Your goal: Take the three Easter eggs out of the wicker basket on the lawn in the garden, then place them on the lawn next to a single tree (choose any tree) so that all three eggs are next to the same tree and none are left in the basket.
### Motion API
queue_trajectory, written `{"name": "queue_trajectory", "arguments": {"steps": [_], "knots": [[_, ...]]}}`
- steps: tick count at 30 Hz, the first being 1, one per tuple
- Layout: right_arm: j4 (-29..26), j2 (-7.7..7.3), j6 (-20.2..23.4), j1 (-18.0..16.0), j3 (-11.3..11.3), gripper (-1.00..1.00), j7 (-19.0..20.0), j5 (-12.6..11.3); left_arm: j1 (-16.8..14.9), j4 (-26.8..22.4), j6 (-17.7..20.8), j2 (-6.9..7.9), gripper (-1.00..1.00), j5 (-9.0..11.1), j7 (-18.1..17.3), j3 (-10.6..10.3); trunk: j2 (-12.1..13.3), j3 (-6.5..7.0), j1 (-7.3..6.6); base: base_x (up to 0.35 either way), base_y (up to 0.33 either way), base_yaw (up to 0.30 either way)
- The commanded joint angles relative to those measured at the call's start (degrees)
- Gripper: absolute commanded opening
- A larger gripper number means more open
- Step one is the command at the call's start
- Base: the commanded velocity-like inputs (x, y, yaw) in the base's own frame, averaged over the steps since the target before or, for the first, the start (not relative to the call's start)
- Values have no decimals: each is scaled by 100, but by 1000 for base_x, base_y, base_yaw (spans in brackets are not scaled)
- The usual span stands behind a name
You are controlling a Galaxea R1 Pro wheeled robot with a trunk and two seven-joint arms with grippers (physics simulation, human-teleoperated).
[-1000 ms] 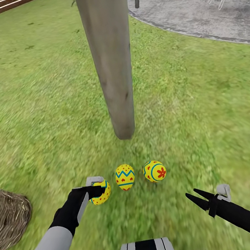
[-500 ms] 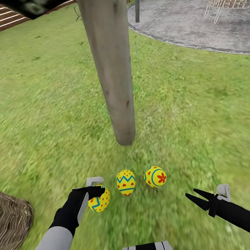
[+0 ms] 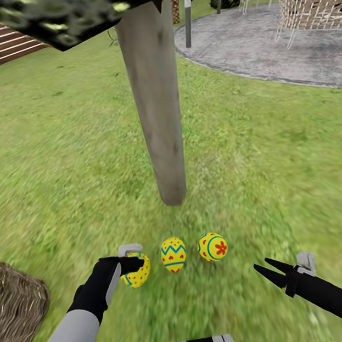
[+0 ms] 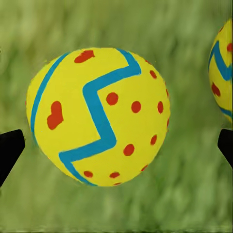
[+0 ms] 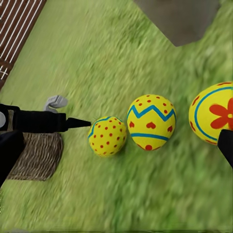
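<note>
Three Easter eggs [image 3: 174,254] lie on the lawn [image 3: 71,171] before the tree [image 3: 163,139]; the left gripper [image 3: 132,264] stands parted around the leftmost, gripping nothing. The right gripper [image 3: 266,269] hangs spread and empty.

The head camera tipped upward, so the tree [image 3: 159,112] showed its dark crown and more of the patio [image 3: 261,44] came into sight. The left egg [image 3: 137,271] by the left gripper [image 3: 131,261] turned, its pattern changing from zigzag to mostly dots, and perhaps shifted slightly on the lawn [image 3: 52,157].
</note>
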Motion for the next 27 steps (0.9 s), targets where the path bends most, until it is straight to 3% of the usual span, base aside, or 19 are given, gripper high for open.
{"name": "queue_trajectory", "arguments": {"steps": [1, 17, 27], "knots": [[0, 0, 43, -2, -3, 100, 6, -35, -1, -8, 31, 7, 100, 21, 5, -25, 0, 19, -6, -289, 0, 0], [0, 0, 43, -2, 5, 100, 6, -35, -4, 3, 20, 6, 100, 6, 24, -40, 21, 374, -47, -333, -5, 0], [4, 0, 44, -2, -3, 100, 1, -43, -9, 90, 37, 2, 100, -13, 17, -22, 35, 595, -73, -81, -40, 0]]}}
